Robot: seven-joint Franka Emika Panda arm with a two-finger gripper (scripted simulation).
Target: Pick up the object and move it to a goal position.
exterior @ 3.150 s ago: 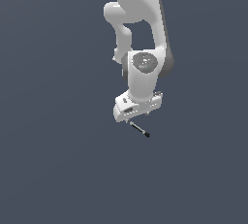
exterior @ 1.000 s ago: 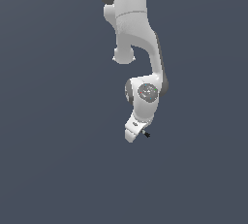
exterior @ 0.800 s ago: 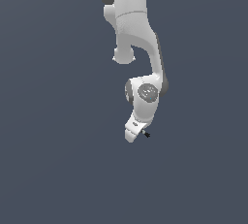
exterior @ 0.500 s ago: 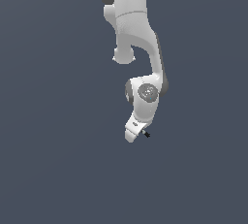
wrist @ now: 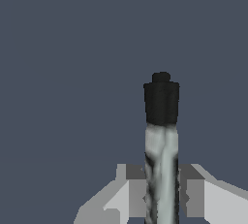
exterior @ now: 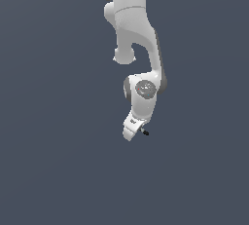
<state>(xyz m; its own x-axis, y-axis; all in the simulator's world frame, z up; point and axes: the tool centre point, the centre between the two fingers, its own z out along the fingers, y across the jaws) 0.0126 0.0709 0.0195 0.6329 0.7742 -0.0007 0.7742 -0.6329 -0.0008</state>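
Observation:
The object is a thin rod with a grey-silver shaft [wrist: 161, 169] and a black tip [wrist: 161, 103]. In the wrist view it stands between the two grey fingers [wrist: 137, 189], which press on the shaft from both sides. My gripper [wrist: 162, 191] is shut on it. In the exterior view the white hand [exterior: 132, 126] hangs at the arm's low end, and only the rod's black tip [exterior: 146, 132] pokes out on the exterior view's right of it. The fingers themselves are hidden behind the hand there.
A plain dark blue-grey surface [exterior: 53, 160] fills the background in both views. The white arm [exterior: 133, 29] rises from the hand to the upper edge of the exterior view. No other objects show.
Since 3.1 s ago the arm has changed pose: the wrist turned and the hand shifted slightly, hiding most of the rod. Over the last second the hand has shifted slightly up and to the left in the exterior view, and the rod with it.

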